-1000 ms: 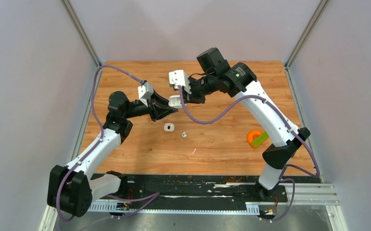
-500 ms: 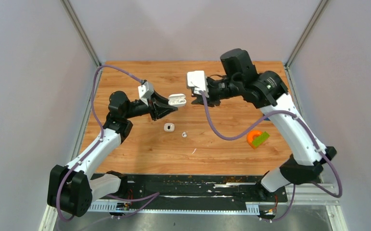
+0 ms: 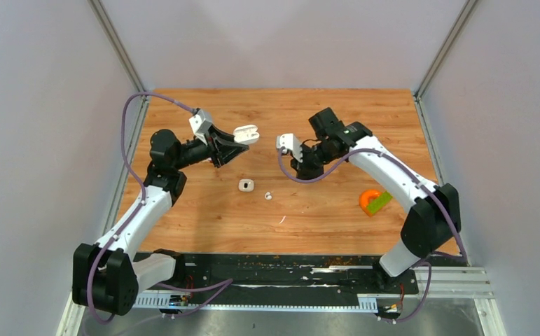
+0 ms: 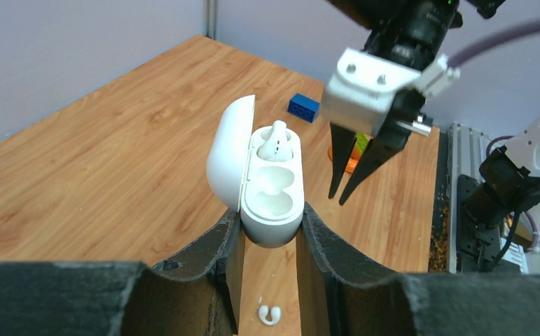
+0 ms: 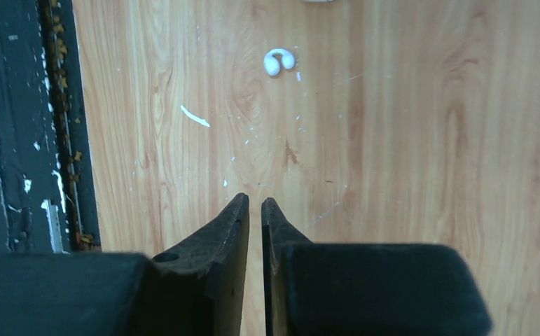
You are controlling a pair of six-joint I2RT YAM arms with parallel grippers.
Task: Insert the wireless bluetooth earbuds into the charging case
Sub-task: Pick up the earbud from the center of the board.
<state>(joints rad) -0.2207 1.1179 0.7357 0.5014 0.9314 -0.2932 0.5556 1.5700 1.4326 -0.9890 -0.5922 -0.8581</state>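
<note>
One earbud (image 4: 278,140) already sits in the far socket of the charging case (image 4: 272,187), and the near socket is empty. My left hand (image 4: 270,213) grips the case by its base, lid swung open, and holds it up above the tabletop (image 5: 407,140). A second earbud (image 5: 279,61) lies loose on the wood. My right hand (image 5: 255,201) hangs above the tabletop short of it, fingers drawn almost together on nothing. I judge the pick to be the riskiest part. The bud is tiny and glossy, far smaller than my finger, so an off-centre pinch could squirt it sideways or flick it away. A thin white sliver (image 5: 195,116) lies near it, and I could close on that scrap by mistake. The case is clamped only low down, so pressing a bud into the empty socket might pivot it in my grip. That jolt could shake the seated bud loose, or nudge the lid shut before the stem is home.
</note>
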